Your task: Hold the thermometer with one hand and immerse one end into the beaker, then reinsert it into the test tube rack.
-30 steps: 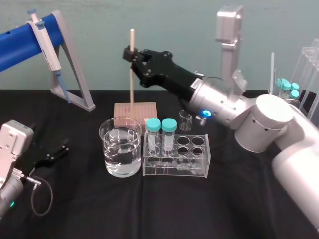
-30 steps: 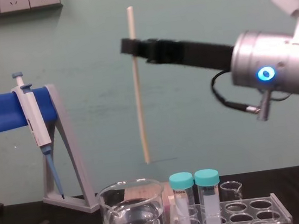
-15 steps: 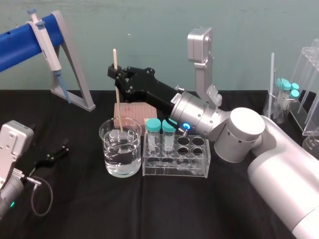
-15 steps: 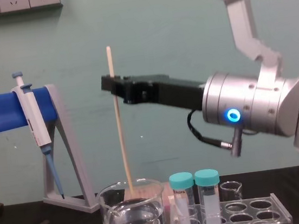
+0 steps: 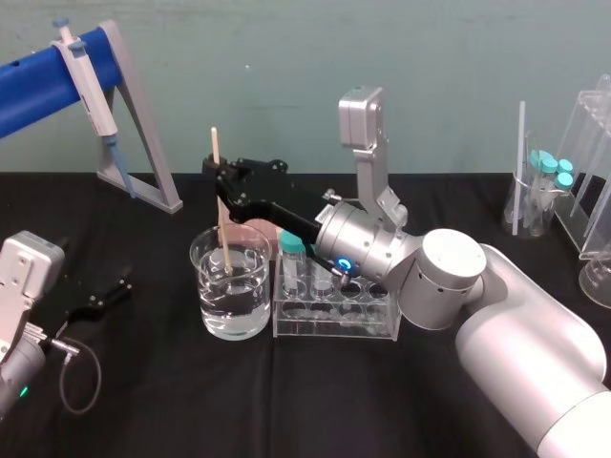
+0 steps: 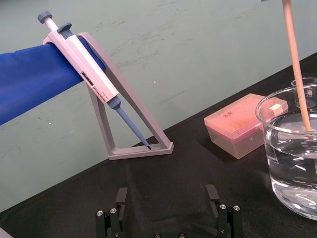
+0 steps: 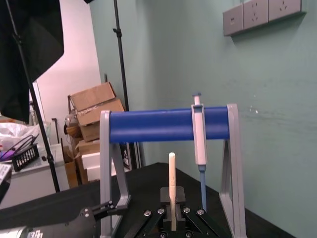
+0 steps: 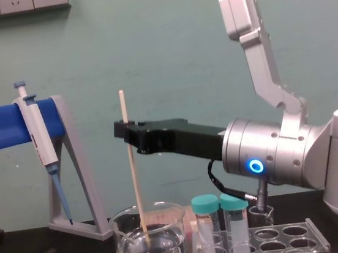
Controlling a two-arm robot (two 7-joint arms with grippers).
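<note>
While my left gripper (image 5: 103, 294) lies parked on the black table (image 5: 143, 382) at the far left, jaws spread and holding nothing, the change is all further right. A second ago the thermometer (image 8: 135, 186) hung high, its lower end well above the glass, and half a second ago the tip was just at the rim. Now it stands nearly upright inside the beaker (image 5: 212, 307), lower end in the water. My right gripper (image 8: 123, 131) has come down with it and stays clenched on the rod's upper part. I judge the dip only just begun. What remains after it is lifting it clear and carrying it right, past the teal-capped tubes (image 5: 291, 246), to a free hole in the test tube rack (image 5: 336, 322).
</note>
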